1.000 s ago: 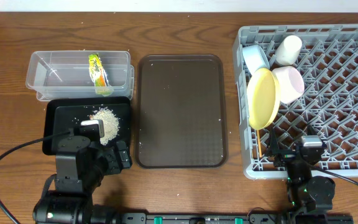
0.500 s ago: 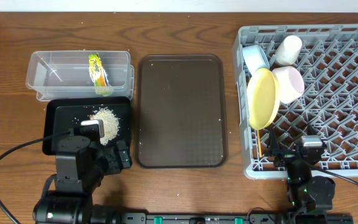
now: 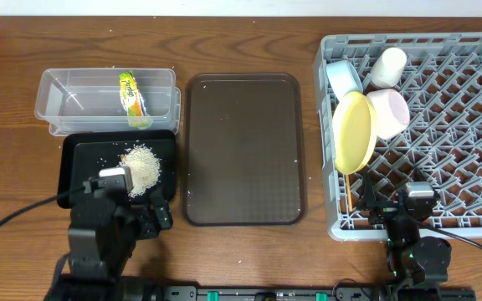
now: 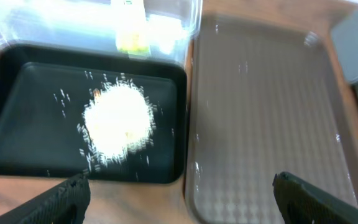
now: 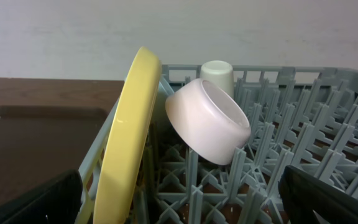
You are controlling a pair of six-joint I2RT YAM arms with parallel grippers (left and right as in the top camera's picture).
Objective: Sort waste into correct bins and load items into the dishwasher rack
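The wrapper (image 3: 132, 96) lies in the tub (image 3: 74, 92), back left; before it, crumbs (image 3: 143, 165) lie in the small tray (image 3: 82, 163). Right of both lies the serving tray (image 3: 243, 150), then the rack (image 3: 450, 125), with plate (image 3: 351, 134), bowls (image 3: 387, 113) and cup (image 3: 388, 67) in its left part.

No text, label, brand, number or sign can be read here. The only thing that bears print is the small crinkled green-and-yellow snack wrapper (image 3: 132, 97), which lies in the clear rectangular plastic tub (image 3: 75, 99). Dark marks run along its yellow band. From overhead they are too small to make out as letters, and in the left wrist view the wrapper is blurred to a pale yellow-green smear.
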